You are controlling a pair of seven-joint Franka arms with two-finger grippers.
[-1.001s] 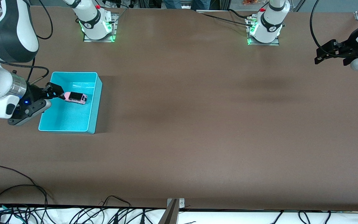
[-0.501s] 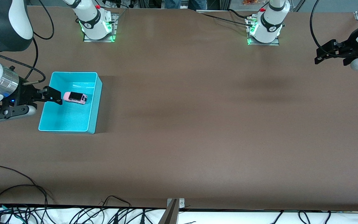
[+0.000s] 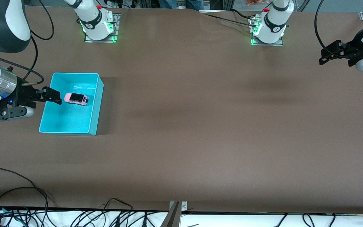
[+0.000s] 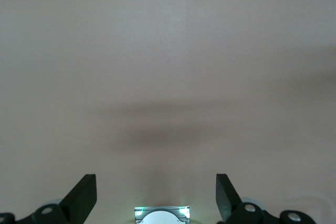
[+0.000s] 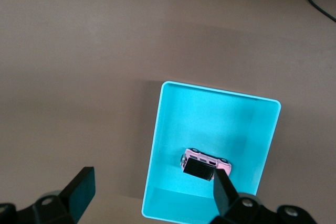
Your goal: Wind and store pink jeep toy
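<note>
My right gripper has let go and backed away: a second ago its fingertips were already open high above the pink jeep toy inside the cyan bin, and now they hang spread wide and empty above the bin's rim at the right arm's end of the table, with a clear gap between them and the toy. In the right wrist view my open fingers frame the bin from above, and the jeep sits alone on its wheels on the bin floor, nearer the wall on the arms' side than the wall nearest the front camera. I judge the storing step done; only the retreat is left.

Nothing stands in my way. The brown table in front of the bin carries nothing else that I can see, and the cables lie along the edge closest to the front camera, well apart from the bin.

Farther off, my left gripper waits in the air over the left arm's end of the table, its fingers open with nothing between them, looking down on bare tabletop.
</note>
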